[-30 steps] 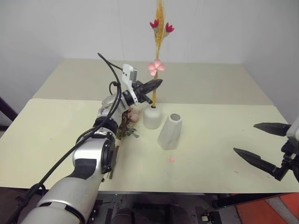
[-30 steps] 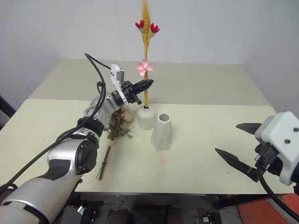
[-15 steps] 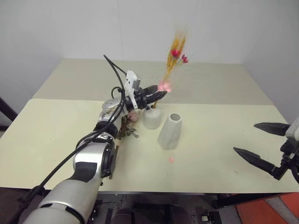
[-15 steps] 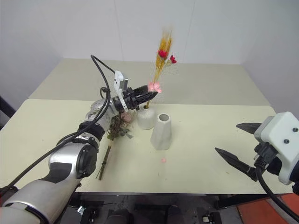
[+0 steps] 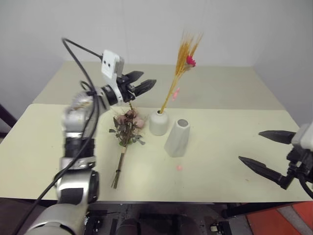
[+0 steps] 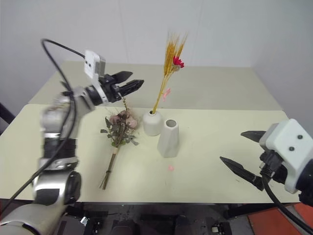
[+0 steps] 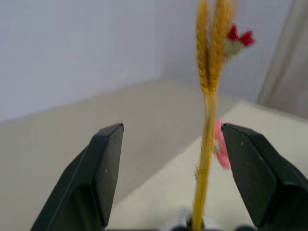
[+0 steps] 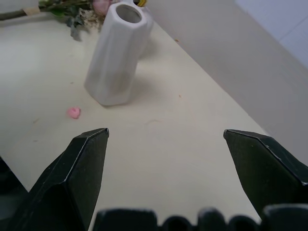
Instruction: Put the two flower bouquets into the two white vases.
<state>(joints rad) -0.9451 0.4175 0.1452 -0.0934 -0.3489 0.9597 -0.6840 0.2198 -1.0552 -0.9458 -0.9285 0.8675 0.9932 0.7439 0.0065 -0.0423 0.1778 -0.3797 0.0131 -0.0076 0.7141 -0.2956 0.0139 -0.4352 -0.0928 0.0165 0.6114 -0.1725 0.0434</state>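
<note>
— One of the two bouquets is in: the wheat spray [image 5: 180,68] stands in the round vase [image 5: 159,123], leaning toward one o'clock. A small pink bit [image 5: 179,167] lies on the table [image 5: 220,147] at six o'clock from the tall vase [image 5: 177,137].

— And the other half?

— Not done, by my reading. The rose bunch [image 5: 126,128] lies flat on the table at nine o'clock from the round vase, stems running toward seven o'clock. The tall vase, just beside the round one at four o'clock, is empty.

— The claws?

— Left gripper [image 5: 141,82] hangs above the roses with fingers apart, holding nothing. Right gripper [image 5: 268,150] waits at three o'clock, well apart from the vases, fingers spread wide, also empty.
</note>
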